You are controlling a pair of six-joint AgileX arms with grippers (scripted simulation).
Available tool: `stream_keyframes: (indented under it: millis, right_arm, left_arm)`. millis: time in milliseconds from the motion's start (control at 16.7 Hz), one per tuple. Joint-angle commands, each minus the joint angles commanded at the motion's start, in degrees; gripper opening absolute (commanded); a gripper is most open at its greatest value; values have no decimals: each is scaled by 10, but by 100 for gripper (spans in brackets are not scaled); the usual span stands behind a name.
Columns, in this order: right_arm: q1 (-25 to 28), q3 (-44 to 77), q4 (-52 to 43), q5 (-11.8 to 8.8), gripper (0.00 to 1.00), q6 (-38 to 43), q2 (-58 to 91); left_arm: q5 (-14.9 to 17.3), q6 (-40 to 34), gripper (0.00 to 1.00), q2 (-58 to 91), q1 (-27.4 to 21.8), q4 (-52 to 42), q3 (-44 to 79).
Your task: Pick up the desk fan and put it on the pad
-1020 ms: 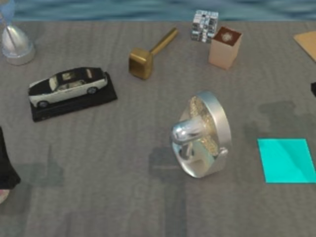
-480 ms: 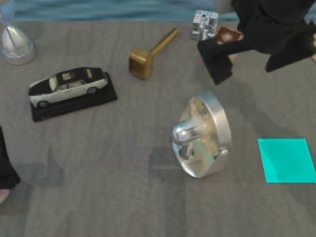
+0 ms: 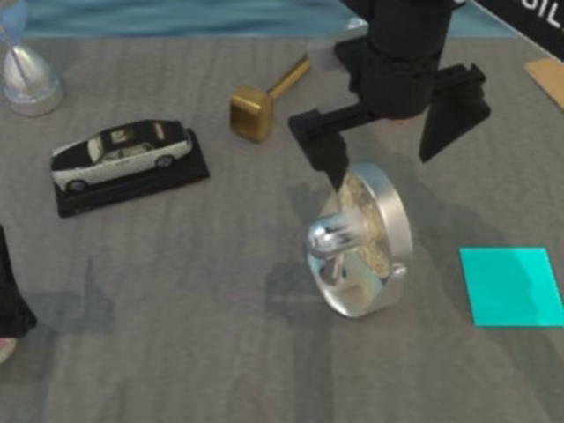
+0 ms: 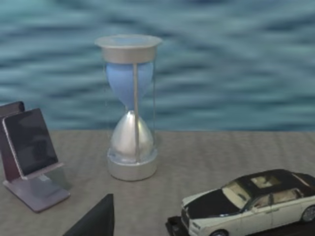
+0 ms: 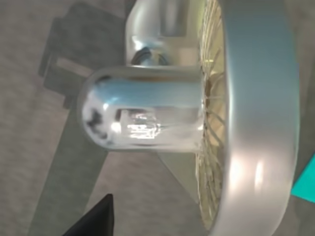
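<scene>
The desk fan, a chrome ring with a gold-speckled grille and a bulbous hub, stands on edge in the middle of the table. My right gripper hangs open just above its far rim, one finger on the hub side and the other on the rim's far side. The right wrist view shows the fan close up, with one dark fingertip beside the hub. The cyan pad lies flat to the fan's right, bare. My left gripper is parked at the left edge, nothing between its fingers.
A toy car on a black base sits at the left, a gold hammer behind the fan, and an hourglass at the back left corner. A tan piece lies at the back right. A phone stand stands by the hourglass.
My right arm has come in from the back right and dropped over the fan, now hiding the mirrored cube and small box. Fan, pad and left arm have not moved.
</scene>
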Motion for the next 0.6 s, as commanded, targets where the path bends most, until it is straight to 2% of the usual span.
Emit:
stream_keyframes:
  millis: [300,600]
  right_arm:
    - [-3,-3,3,0,100,-1,-1]
    - [0,-90,75,0,100,-1,-13]
  left_arm:
    - [0,0,100,0,0,0,0]
    - [0,0,100,0,0,0,0]
